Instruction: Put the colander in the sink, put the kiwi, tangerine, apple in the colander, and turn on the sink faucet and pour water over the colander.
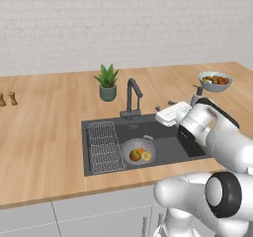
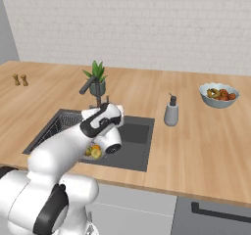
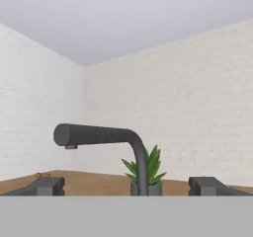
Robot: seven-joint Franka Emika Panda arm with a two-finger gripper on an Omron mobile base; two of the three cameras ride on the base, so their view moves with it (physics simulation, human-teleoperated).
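So the round grey perforated metal colander (image 1: 139, 151) is sitting in the big dark grey rectangular sink (image 1: 168, 147), lower middle of the left base view. It's got the red apple with the green-yellow patch (image 1: 134, 155), the little orange tangerine (image 1: 140, 151) and the olive-yellow kiwi (image 1: 146, 156) bunched together inside. Looks to me like only the water part is left.

The two-finger claw (image 3: 127, 185) is spread as wide as it goes, with nothing in it. In the hand view its tips sit at the bottom edge, either side of the tall dark grey metal faucet (image 3: 140, 168), whose spout (image 3: 94, 134) points toward the left of the frame, and the small green potted plant (image 3: 146, 171) is behind it.

Handling guess: the faucet is rigid, smooth metal, so probably slippery to pinch. I'd push the side lever (image 1: 169, 102) instead of squeezing it, and the spout should swing with a sideways nudge near its end.
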